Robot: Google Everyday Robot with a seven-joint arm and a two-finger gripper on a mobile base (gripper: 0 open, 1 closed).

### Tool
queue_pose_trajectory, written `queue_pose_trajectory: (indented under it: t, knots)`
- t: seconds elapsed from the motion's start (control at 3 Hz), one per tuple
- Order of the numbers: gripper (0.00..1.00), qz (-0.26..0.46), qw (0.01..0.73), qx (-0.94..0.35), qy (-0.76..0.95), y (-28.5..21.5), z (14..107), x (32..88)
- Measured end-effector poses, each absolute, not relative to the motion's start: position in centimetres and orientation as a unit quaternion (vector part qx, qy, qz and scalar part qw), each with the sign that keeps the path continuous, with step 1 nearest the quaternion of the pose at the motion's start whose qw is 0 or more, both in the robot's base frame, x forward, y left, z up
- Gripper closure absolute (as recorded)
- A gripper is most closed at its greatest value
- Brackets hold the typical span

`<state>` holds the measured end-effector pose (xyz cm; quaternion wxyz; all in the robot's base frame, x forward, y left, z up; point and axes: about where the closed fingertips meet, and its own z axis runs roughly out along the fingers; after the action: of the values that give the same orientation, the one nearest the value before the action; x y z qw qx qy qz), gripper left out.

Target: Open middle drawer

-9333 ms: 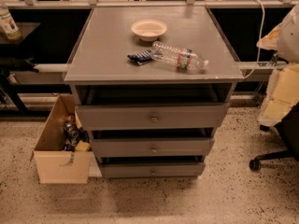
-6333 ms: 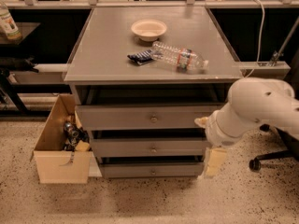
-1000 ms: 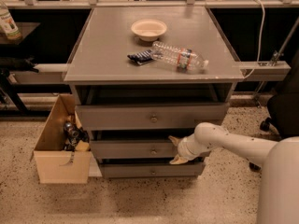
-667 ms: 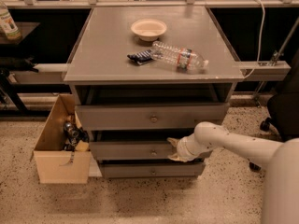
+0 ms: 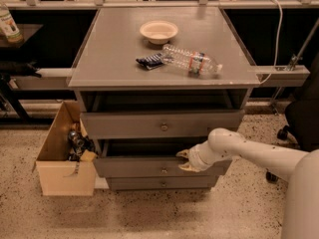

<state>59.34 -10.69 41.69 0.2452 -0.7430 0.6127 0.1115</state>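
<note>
The grey cabinet has three drawer fronts under its top. The middle drawer (image 5: 134,167) has a small round knob (image 5: 163,171) and stands slightly out from the cabinet, with a dark gap above it. My gripper (image 5: 182,161) reaches in from the right on a white arm. It is at the top edge of the middle drawer's front, right of the knob. One finger lies over the edge and the other against the front face, so it grips the panel's lip. The top drawer (image 5: 163,126) also sits slightly out. The bottom drawer (image 5: 162,183) is in.
On the cabinet top (image 5: 109,59) lie a bowl (image 5: 158,31), a plastic bottle (image 5: 192,61) and a dark packet (image 5: 149,60). A cardboard box (image 5: 62,156) with items stands on the floor left of the drawers. A chair base (image 5: 284,133) is at the right.
The gripper has drawn slightly towards the camera with the middle drawer's top edge. The drawer front has come out a little and the gap above it is wider.
</note>
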Motion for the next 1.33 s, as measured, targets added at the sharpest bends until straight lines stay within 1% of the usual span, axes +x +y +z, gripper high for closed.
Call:
queue_pose_trajectory:
  t: [0.33, 0.67, 1.0, 1.33]
  knots:
    - [0.81, 0.111, 0.245, -0.743, 0.613, -10.69, 42.38, 59.35]
    - [0.59, 0.111, 0.245, -0.743, 0.613, -10.69, 42.38, 59.35]
    - [0.35, 0.111, 0.245, -0.743, 0.613, -10.68, 42.37, 59.34]
    - [0.13, 0.111, 0.245, -0.743, 0.613, -10.68, 42.37, 59.34]
